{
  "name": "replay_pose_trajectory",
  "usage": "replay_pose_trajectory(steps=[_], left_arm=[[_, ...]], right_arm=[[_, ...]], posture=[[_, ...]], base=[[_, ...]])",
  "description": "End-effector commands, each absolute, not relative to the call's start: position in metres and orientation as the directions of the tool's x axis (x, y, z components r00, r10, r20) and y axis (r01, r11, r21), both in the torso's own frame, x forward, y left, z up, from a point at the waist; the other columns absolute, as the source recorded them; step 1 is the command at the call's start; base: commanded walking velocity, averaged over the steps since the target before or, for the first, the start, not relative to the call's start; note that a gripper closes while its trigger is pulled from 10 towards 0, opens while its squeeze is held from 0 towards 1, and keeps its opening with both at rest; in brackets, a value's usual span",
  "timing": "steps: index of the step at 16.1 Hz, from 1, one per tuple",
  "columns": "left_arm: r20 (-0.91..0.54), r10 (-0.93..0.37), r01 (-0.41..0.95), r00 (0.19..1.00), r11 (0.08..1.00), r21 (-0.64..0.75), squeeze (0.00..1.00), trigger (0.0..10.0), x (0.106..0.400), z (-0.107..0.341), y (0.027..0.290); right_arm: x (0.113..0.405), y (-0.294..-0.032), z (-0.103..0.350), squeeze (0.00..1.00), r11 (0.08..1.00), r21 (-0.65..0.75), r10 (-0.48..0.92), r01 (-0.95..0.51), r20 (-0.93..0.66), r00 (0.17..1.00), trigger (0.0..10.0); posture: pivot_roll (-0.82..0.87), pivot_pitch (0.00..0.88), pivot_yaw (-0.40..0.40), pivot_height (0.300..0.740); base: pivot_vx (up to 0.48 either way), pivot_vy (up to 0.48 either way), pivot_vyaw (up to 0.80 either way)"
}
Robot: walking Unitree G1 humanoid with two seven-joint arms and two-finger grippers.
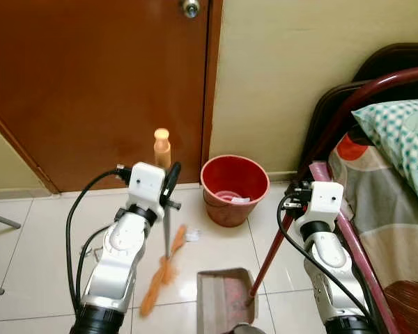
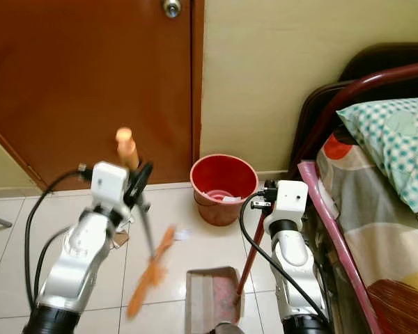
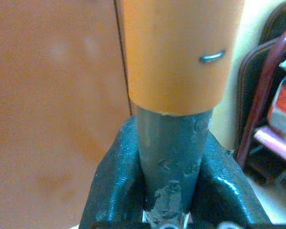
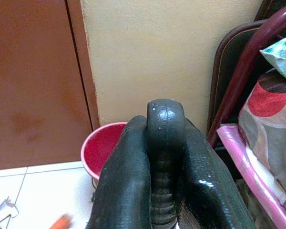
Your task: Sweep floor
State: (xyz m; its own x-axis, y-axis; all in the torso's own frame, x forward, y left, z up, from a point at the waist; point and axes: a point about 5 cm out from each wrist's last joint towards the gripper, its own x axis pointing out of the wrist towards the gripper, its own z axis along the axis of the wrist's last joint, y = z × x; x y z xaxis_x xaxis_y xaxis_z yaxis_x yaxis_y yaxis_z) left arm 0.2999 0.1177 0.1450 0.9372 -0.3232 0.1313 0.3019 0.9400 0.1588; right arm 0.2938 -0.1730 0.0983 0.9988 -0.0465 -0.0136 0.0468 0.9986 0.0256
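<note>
Open tile lies between the door (image 1: 90, 83) and the bed (image 1: 390, 209); the red bucket (image 1: 234, 189) sits by the wall ahead.

Left gripper (image 3: 169, 191) is clamped on the broom (image 1: 164, 268) shaft, orange cap just beyond the fingers (image 3: 114, 191), bristles on the floor below.

Right gripper (image 4: 164, 167) is closed around the dustpan (image 1: 224, 299) handle's black end; the pan is cut off at the frame edge.

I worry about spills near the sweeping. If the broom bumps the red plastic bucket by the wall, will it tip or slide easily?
The red plastic bucket looks light: it seems to hold only a few scraps, so a bump would probably slide it on the smooth white floor tiles. It is wide and low, so tipping seems less likely. The orange-bristled broom held by the left gripper is close to it.
</note>
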Motion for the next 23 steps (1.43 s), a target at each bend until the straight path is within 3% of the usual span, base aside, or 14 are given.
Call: replay_pose_trajectory(steps=[1, 5, 8, 13, 16, 20, 23], left_arm=[[0.207, -0.324, 0.282, 0.923, 0.936, 0.210, 0.00, 10.0, 0.303, 0.165, 0.121], [0.328, -0.290, 0.187, 0.899, 0.932, 0.310, 0.00, 10.0, 0.312, 0.199, 0.131], [0.386, -0.165, 0.045, 0.908, 0.953, 0.301, 0.00, 10.0, 0.322, 0.213, 0.161], [0.317, -0.011, -0.115, 0.948, 0.920, 0.375, 0.00, 10.0, 0.336, 0.188, 0.219], [0.219, 0.021, -0.114, 0.976, 0.898, 0.426, 0.00, 10.0, 0.337, 0.157, 0.235], [0.079, 0.005, -0.040, 0.997, 0.891, 0.452, 0.00, 10.0, 0.348, 0.126, 0.229], [0.008, -0.085, 0.071, 0.996, 0.875, 0.478, 0.00, 10.0, 0.361, 0.119, 0.204]], right_arm=[[0.296, -0.173, 0.104, 0.00, 0.999, 0.016, -0.035, 0.035, 0.020, 0.999, 10.0], [0.297, -0.171, 0.101, 0.00, 1.000, 0.013, -0.026, 0.026, 0.016, 1.000, 10.0], [0.297, -0.172, 0.101, 0.00, 1.000, 0.010, -0.023, 0.023, 0.015, 1.000, 10.0], [0.296, -0.174, 0.101, 0.00, 1.000, 0.001, -0.023, 0.023, 0.020, 1.000, 10.0], [0.293, -0.176, 0.100, 0.00, 1.000, -0.001, -0.027, 0.027, 0.019, 0.999, 10.0], [0.292, -0.176, 0.101, 0.00, 1.000, -0.002, -0.028, 0.028, 0.018, 0.999, 10.0], [0.292, -0.175, 0.102, 0.00, 1.000, -0.001, -0.025, 0.025, 0.022, 0.999, 10.0]], posture=[[0.06, 0.125, -0.026, 0.740], [0.06, 0.124, -0.032, 0.740], [0.06, 0.125, -0.037, 0.740], [0.05, 0.130, -0.039, 0.740], [0.03, 0.144, -0.041, 0.740], [0.02, 0.151, -0.044, 0.740], [0.00, 0.150, -0.043, 0.740]], base=[[0.000, 0.000, 0.00], [0.000, 0.000, 0.00], [0.000, 0.000, 0.00], [0.000, 0.000, 0.00], [0.000, 0.000, 0.00], [0.000, 0.000, 0.00], [0.000, 0.000, 0.00]])
